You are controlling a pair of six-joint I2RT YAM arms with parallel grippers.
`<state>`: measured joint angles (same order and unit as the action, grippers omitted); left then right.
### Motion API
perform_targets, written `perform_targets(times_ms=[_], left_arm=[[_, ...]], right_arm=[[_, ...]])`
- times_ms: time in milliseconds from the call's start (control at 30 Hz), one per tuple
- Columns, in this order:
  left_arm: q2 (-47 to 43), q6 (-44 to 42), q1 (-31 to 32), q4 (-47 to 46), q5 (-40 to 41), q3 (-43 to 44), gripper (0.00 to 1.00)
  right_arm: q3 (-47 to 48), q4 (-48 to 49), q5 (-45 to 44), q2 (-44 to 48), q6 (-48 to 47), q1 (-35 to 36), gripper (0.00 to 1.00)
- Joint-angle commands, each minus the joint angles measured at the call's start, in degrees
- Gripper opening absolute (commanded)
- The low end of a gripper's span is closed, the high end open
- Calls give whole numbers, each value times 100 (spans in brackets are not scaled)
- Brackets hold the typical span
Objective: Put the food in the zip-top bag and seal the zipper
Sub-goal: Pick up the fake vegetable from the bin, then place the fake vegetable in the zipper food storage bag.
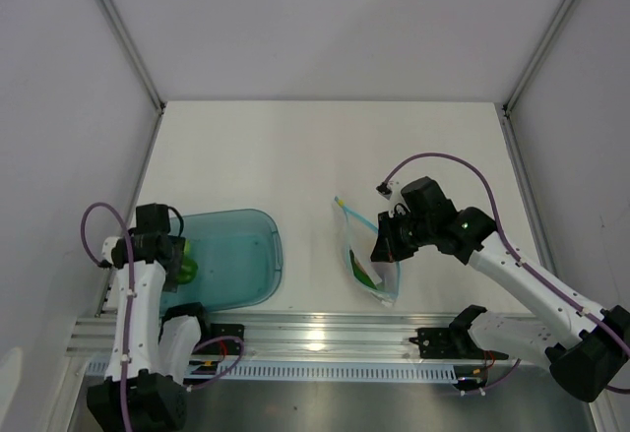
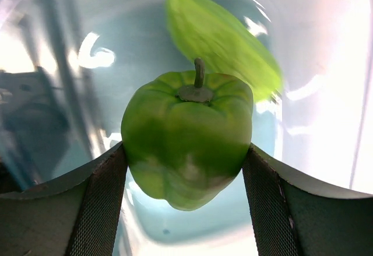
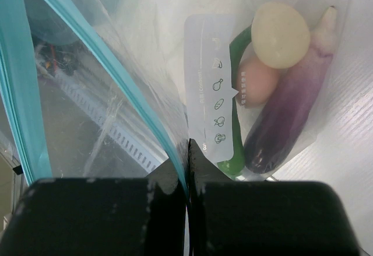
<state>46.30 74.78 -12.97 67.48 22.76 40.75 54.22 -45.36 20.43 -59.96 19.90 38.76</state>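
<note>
White table, white walls. The left gripper is clamped on the green pepper over the teal tray; the right gripper pinches the bag at its rim, well apart. I'd lift clear, then drop it deep inside.

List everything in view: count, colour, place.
Tray: one, teal, table's left.
Pepper: one, green, in the left gripper, over the tray.
Leaf: one, light green, in the tray.
Bag: one, clear, table's right.
Zipper: one, light blue, bag's mouth.
Eggplant: one, purple, in bag.
Round piece: one, pale yellow, in bag.
Orange piece: one, in bag.
Long vegetable: one, green, in bag.
Left gripper: dark, holding the pepper.
Right gripper: black, shut on the bag's edge.
</note>
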Motion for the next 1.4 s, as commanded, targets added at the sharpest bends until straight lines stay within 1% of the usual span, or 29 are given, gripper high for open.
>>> perform_targets(times_ms=[0,100,200,233,267,300,333,400,433,467,500,533,567,600,667,700,767,800,833,900,933,1000,1100,1367], left_arm=[[-384,-464,137,-419,-693,188,1],[-482,-693,338,-938,-1254,179,1],[-578,-895,795,-1500,-1607,196,1],[-605,-948,1083,-1745,-1661,214,1],[-631,-983,1217,-1895,-1713,249,1],[-640,-992,1584,-2019,-1836,284,1],[-658,-1079,1718,-2377,-1933,302,1],[-675,-1237,2016,-2852,-2222,319,0],[-693,-1325,2349,-3090,-2502,328,1],[-702,-1413,2517,-3623,-2670,302,1],[-719,-1544,2675,-3924,-2837,284,1],[-719,-1755,3008,-4223,-3117,275,1],[-771,-1861,3176,-4556,-3251,214,1],[-815,-1967,3465,-5247,-3382,127,1],[-895,-2073,3739,-5849,-3594,-14,1],[-886,-2151,3984,-6426,-3664,-84,1],[-808,-2292,4214,-6957,-3962,-94,1],[-642,-2380,4424,-7168,-4094,-68,1],[-553,-2572,4539,-7570,-4235,20,1],[-212,-2749,4855,-7872,-4569,125,0],[-96,-2785,4952,-8256,-4692,161,1],[88,-2881,5259,-8558,-4860,205,1],[431,-3004,5524,-8936,-4992,284,1],[1248,-3058,5981,-9604,-5194,504,1]], right_arm=[[28,107,23,99,75,-9,0],[19,133,23,99,119,-18,0],[28,177,-3,116,137,-18,0],[36,177,-3,117,146,-9,0],[62,168,-21,117,163,-18,0],[80,160,-30,125,172,-18,0],[89,151,-39,125,163,-9,0],[142,124,-82,117,163,-9,0],[159,116,-100,117,172,-9,0],[177,107,-118,108,172,-9,0],[194,107,-144,116,172,-9,0],[203,107,-170,108,189,-9,0],[203,115,-179,116,198,-9,0],[212,116,-188,117,225,-9,0],[212,124,-197,125,251,-9,0],[221,116,-206,125,251,-9,0],[230,107,-232,143,277,-9,0],[230,107,-249,134,278,-9,0],[221,107,-258,134,278,-18,0],[212,115,-285,143,295,-9,0],[203,124,-293,143,321,-9,0],[221,133,-329,143,321,-9,0],[230,151,-364,178,357,8,0],[212,80,-443,213,348,0,0]])
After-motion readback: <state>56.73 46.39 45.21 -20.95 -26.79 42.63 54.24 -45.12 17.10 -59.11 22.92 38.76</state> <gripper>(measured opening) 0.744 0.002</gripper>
